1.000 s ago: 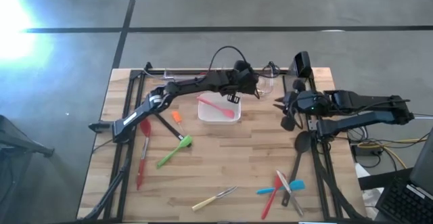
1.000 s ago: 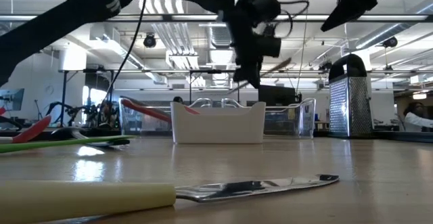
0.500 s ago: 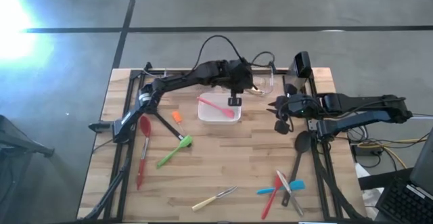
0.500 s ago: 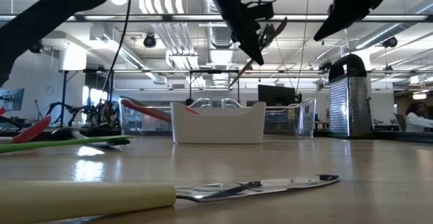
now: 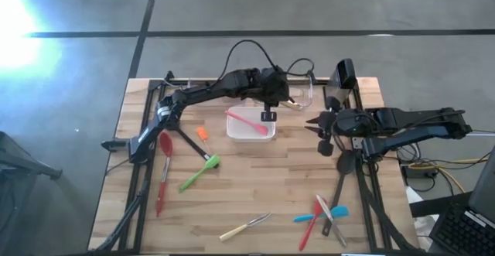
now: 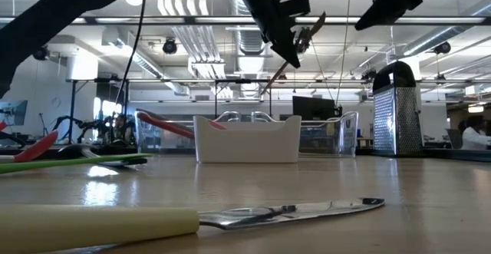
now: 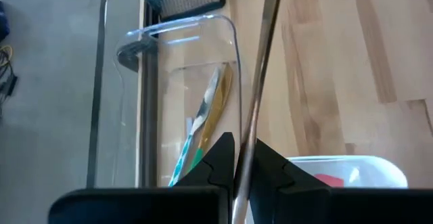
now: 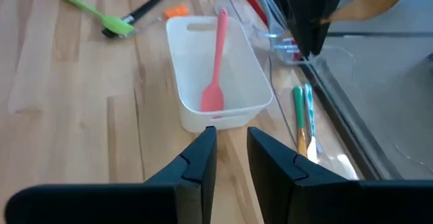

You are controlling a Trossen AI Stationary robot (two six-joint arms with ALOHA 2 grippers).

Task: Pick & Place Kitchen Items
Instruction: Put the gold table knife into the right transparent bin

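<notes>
Wooden-handled utensil [image 7: 260, 82] clamped in left end effector [image 5: 272, 95] above clear bin [image 7: 177, 109]; right end effector [image 5: 315, 126] parted, empty

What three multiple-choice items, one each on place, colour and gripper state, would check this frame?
1. Where does the pink spatula lie?
A. in the white dish
B. on the floor
C. in the right gripper

2. What colour is the knife's handle?
A. blue
B. cream
C. black

3. What is the left gripper doing?
A. hanging open
B. pressing the table
C. holding a thin wooden utensil

Key: 1 A, the spatula rests inside the dish; 2 B, the high view shows a cream handle; 3 C, the fingers close on the utensil in the left wrist view.
</notes>
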